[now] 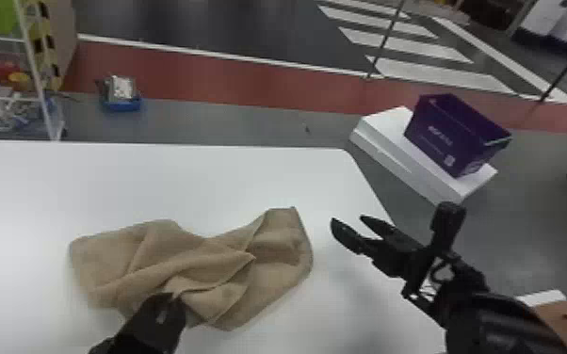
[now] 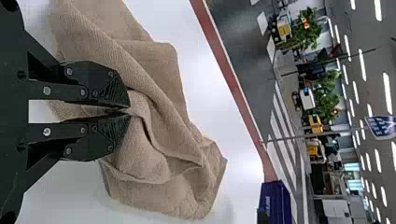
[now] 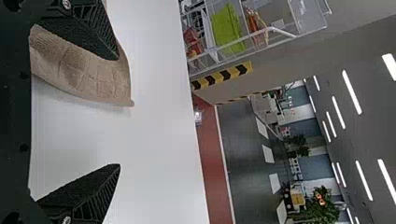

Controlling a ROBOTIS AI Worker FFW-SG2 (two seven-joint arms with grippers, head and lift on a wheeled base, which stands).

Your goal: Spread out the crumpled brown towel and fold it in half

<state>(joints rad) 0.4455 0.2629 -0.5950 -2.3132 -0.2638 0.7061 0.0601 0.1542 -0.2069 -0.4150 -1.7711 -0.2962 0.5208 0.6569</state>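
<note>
Left tool (image 1: 173,299) pinches the brown towel (image 1: 278,263), clearest from its wrist view.

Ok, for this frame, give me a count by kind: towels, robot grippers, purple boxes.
Brown towel: 1
Grippers, left gripper and right gripper: 2
Purple box: 1
Total: 4

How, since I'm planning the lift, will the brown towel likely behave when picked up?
Likely floppy: the towel slumps in soft folds. Lifted where the left gripper pinches it, the rest would probably sag. It seems unlikely to roll, lying low and rumpled on the table.
</note>
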